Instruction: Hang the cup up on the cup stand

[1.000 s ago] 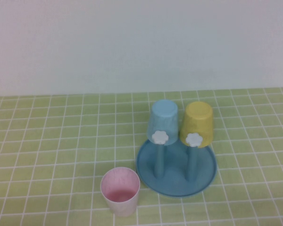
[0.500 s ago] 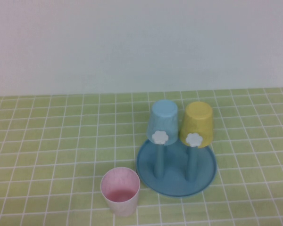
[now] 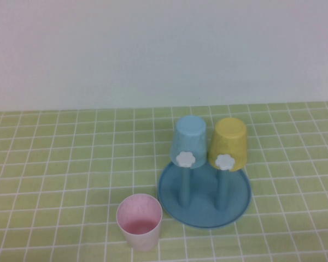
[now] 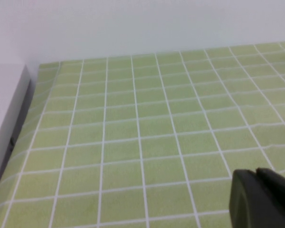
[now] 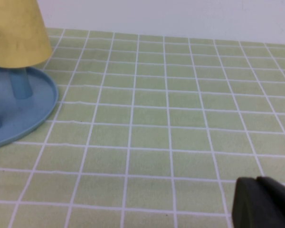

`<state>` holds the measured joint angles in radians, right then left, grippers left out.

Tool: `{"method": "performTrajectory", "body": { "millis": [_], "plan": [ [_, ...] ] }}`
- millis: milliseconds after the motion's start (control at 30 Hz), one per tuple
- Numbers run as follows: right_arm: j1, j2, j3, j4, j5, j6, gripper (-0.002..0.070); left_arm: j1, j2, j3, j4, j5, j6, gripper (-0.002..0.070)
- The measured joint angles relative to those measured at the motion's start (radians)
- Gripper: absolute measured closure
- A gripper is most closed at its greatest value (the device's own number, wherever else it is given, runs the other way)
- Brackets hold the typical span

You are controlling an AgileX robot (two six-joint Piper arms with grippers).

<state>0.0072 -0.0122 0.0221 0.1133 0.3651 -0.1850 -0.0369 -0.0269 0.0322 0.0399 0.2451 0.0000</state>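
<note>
The pale pink cup point(image 3: 139, 220) stands upright, mouth up, on the green checked cloth, just left of the blue cup stand point(image 3: 204, 214). The stand's two front pegs end in white flower knobs point(image 3: 185, 159). A light blue cup point(image 3: 190, 136) and a yellow cup point(image 3: 228, 138) hang upside down on the rear pegs. Neither arm shows in the high view. My left gripper point(image 4: 255, 174) is shut over bare cloth. My right gripper point(image 5: 257, 182) is shut, right of the stand's base point(image 5: 35, 107) and the yellow cup point(image 5: 16, 28).
A white wall rises behind the table. The left wrist view shows a pale ledge point(image 4: 2, 118) along the cloth's edge. Green checked cloth point(image 3: 54, 164) covers the whole table.
</note>
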Motion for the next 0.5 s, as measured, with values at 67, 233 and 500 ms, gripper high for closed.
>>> {"method": "performTrajectory", "body": {
  "millis": [67, 233, 500],
  "plan": [
    [0.0, 0.0, 0.0, -0.006, 0.0, 0.0, 0.0678, 0.0, 0.0, 0.0, 0.0, -0.038, 0.0, 0.0675],
    [0.0, 0.0, 0.004, -0.019, -0.045, -0.002, 0.0678, 0.0, 0.0, 0.0, 0.0, -0.197, 0.0, 0.0675],
    [0.0, 0.0, 0.006, -0.024, -0.304, -0.002, 0.0678, 0.0, 0.0, 0.0, 0.015, -0.452, 0.024, 0.0675]
  ]
}}
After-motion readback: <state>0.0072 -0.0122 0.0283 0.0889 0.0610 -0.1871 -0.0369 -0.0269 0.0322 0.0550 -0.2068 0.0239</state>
